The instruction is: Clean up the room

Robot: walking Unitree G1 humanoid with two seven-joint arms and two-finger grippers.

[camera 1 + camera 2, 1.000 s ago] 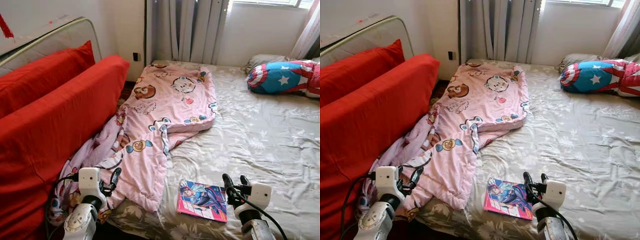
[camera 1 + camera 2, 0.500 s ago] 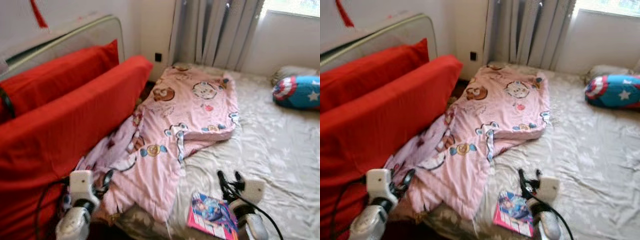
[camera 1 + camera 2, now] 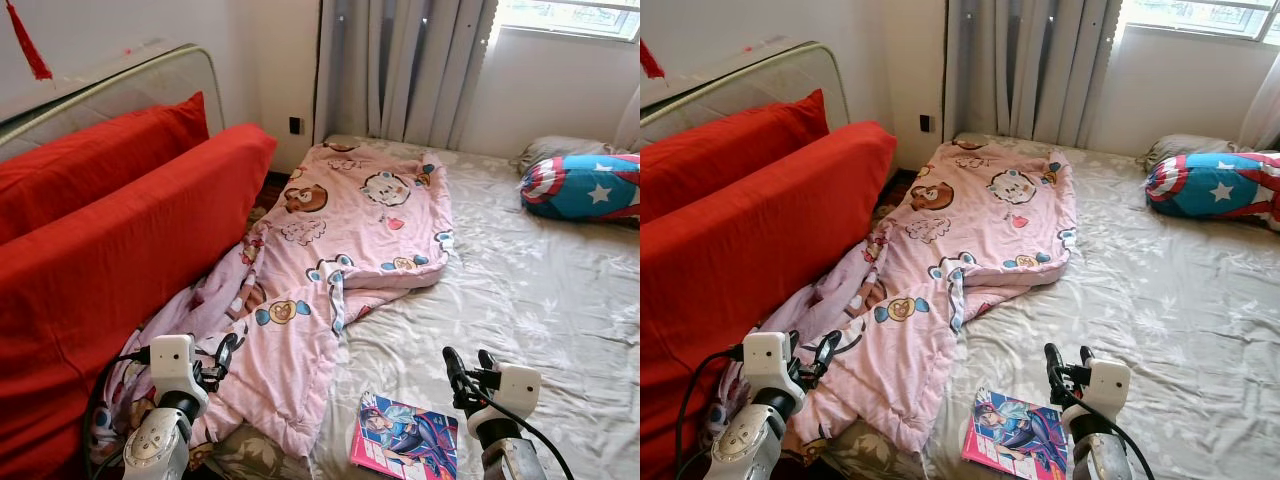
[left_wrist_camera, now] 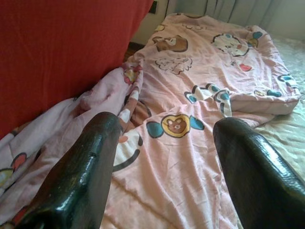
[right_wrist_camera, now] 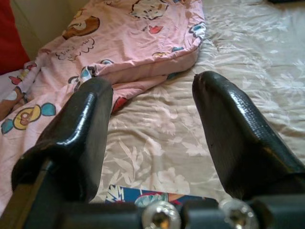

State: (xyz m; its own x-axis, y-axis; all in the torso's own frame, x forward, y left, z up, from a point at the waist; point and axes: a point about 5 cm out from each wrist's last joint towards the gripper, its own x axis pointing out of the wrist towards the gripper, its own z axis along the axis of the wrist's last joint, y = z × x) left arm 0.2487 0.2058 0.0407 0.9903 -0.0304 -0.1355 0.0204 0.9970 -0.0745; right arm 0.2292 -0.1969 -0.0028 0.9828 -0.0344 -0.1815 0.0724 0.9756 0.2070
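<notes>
Left gripper gapes over the pink cartoon blanket; right gripper gapes above a comic book, its writing unreadable

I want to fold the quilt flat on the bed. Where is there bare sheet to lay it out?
The widest bare sheet lies between the pink quilt, the star pillow and the comic book. The bed's left edge is crowded: there the quilt bunches against the red mattress.
</notes>
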